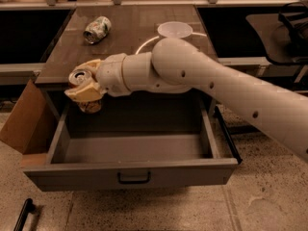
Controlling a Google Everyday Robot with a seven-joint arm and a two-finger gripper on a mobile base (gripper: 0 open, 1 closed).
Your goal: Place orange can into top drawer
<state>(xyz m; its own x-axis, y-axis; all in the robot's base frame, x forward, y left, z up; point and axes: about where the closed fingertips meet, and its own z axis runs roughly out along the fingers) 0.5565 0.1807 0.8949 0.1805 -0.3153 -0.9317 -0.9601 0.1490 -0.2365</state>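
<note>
The orange can (83,86) has a coppery mottled body and a silver top with a pull tab. My gripper (85,85) is shut on the orange can and holds it upright in the air, just past the countertop's front edge, above the back left corner of the top drawer. The top drawer (130,176) is pulled fully open below; it is grey, shallow and empty, with a small dark bar handle at the centre of its front panel. My white arm reaches in from the right across the countertop.
A pale green-and-white can (97,29) lies on its side at the back left of the brown countertop (139,20). A white round bowl sits at the back centre. A cardboard box (21,119) leans left of the drawer. A dark bar (22,214) lies on the floor.
</note>
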